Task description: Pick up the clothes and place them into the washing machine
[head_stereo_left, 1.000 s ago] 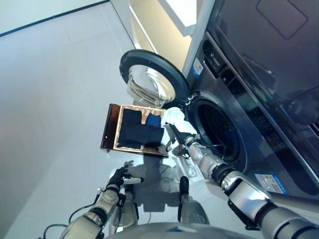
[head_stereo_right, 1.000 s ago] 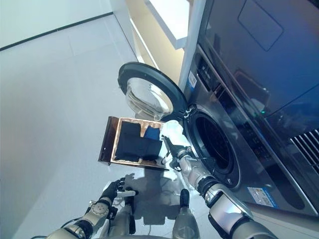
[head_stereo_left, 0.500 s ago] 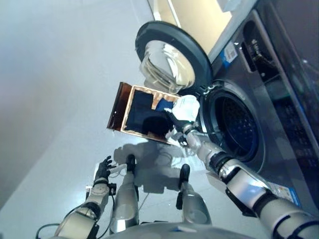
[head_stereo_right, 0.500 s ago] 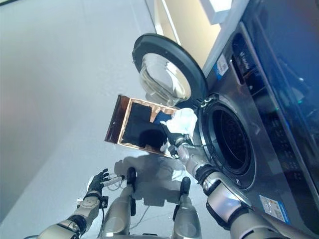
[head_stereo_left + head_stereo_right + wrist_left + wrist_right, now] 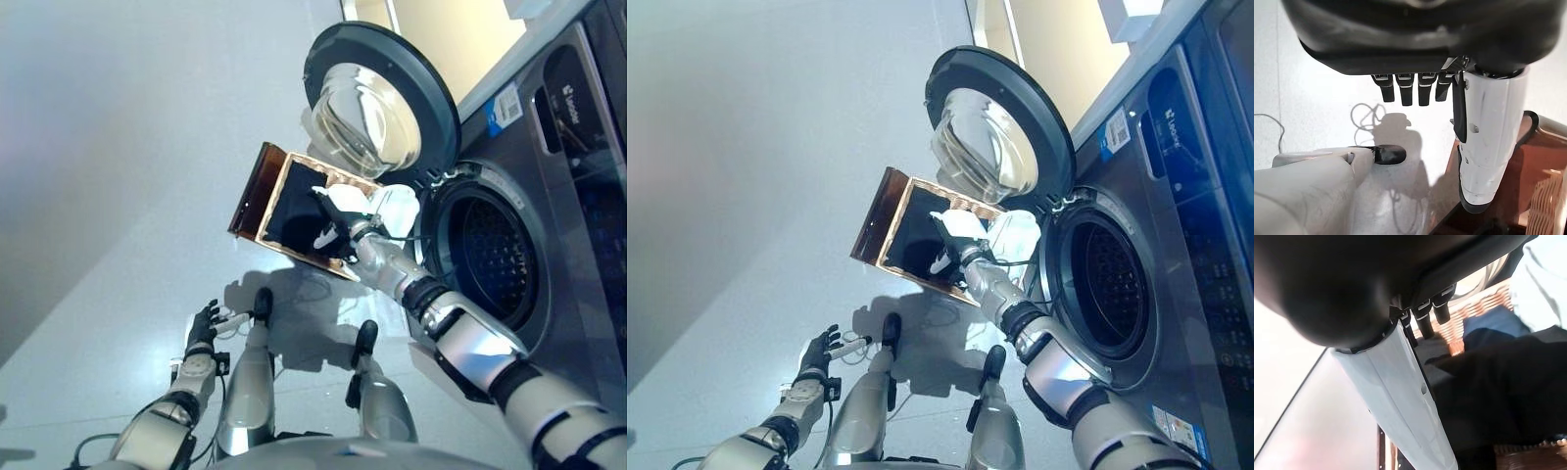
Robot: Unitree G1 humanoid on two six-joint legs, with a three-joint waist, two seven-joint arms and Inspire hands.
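A wicker basket (image 5: 257,191) stands on the floor before the washing machine, whose drum (image 5: 490,259) is open. Dark clothes (image 5: 292,211) fill the basket, with a blue piece (image 5: 1488,320) beside them. A white cloth (image 5: 394,208) lies at the basket's edge nearest the drum. My right hand (image 5: 333,223) reaches over the basket, just above the dark clothes (image 5: 1498,391). Its fingers (image 5: 1425,320) are straight and hold nothing. My left hand (image 5: 203,326) hangs low at the left, open above the floor, apart from the basket.
The round washer door (image 5: 377,108) is swung wide open behind the basket. The machine's dark front (image 5: 578,225) fills the right side. Pale floor (image 5: 118,196) stretches to the left of the basket.
The camera has shifted. My right hand has moved from the basket's edge near the drum to a spot over the dark clothes. The left hand stays low.
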